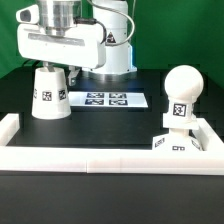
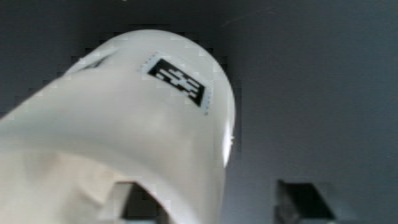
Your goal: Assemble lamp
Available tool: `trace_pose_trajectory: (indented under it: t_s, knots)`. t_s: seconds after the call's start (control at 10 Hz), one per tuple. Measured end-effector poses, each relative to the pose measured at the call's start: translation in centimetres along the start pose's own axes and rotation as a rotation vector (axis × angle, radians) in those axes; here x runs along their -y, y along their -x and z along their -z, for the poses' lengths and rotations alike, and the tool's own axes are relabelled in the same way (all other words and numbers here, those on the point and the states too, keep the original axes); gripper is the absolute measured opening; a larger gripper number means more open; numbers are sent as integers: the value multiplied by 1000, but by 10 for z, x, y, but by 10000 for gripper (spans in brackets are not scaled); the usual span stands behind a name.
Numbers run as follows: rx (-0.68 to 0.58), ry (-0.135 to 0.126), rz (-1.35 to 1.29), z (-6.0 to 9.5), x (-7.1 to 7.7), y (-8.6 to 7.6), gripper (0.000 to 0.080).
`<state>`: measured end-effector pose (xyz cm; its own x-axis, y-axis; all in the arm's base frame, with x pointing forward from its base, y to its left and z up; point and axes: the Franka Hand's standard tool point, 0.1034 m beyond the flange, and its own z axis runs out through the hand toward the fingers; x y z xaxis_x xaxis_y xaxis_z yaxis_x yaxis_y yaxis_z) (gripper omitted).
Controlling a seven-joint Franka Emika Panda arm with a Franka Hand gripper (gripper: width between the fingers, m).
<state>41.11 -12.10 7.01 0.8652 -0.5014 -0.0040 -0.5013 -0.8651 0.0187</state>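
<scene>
The tapered white shade [image 1: 50, 95] stands on the dark table at the exterior view's left, a tag on its side. My gripper [image 1: 57, 62] is lowered to its top, jaws open and holding nothing. In the wrist view the shade [image 2: 143, 120] fills most of the picture, its tag facing the camera. One finger [image 2: 146, 200] is beside the shade's wall and the other finger [image 2: 306, 200] is over bare table; my gripper [image 2: 222, 200] is open. The round-headed bulb [image 1: 180, 92] stands upright on the flat square base [image 1: 178, 143] at the exterior view's right.
The marker board [image 1: 105, 99] lies flat on the table behind, between the shade and the bulb. The long white border rail [image 1: 100, 158] runs along the front, with raised ends at the left [image 1: 8, 128] and right [image 1: 208, 135]. The arm's white base [image 1: 115, 45] stands at the back.
</scene>
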Motion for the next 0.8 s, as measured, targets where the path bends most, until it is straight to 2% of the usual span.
trace_pose_trajectory:
  t_s: [0.1,0.2,0.3,0.8]
  knots:
    - [1,1,0,0,0,0,131]
    - [-2,0,1,1,1,-1,131]
    - [-2,0,2,0,1,-1,43]
    - [1,-2,0,1,2,0,43]
